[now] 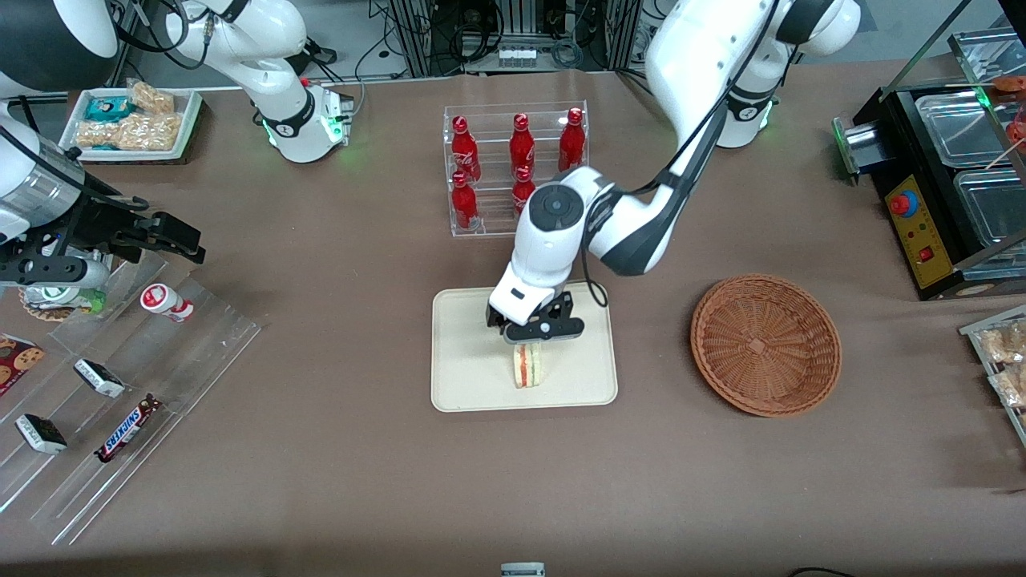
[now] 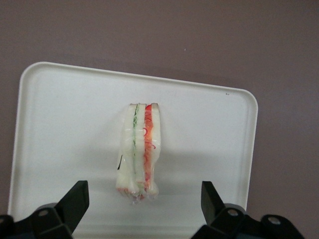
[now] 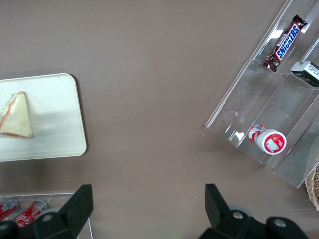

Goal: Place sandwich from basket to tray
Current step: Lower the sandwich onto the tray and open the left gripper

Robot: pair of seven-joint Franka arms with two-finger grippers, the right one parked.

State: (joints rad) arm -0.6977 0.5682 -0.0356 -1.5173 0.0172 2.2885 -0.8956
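Note:
The sandwich (image 1: 527,367), a pale wedge with red and green filling at its cut edge, stands on edge on the cream tray (image 1: 465,377), at about the tray's middle. My gripper (image 1: 535,336) hangs well above it, open. In the left wrist view the black fingers (image 2: 75,199) stand wide apart on either side of the sandwich (image 2: 139,149), touching neither it nor the tray (image 2: 65,124). The right wrist view shows the sandwich (image 3: 16,117) resting on the tray (image 3: 55,119). The brown wicker basket (image 1: 765,344) sits beside the tray, toward the working arm's end, with nothing in it.
A clear rack of red bottles (image 1: 517,168) stands farther from the front camera than the tray. Acrylic racks with snack bars (image 1: 120,401) and a white snack tray (image 1: 132,120) lie toward the parked arm's end. A black appliance (image 1: 946,184) sits at the working arm's end.

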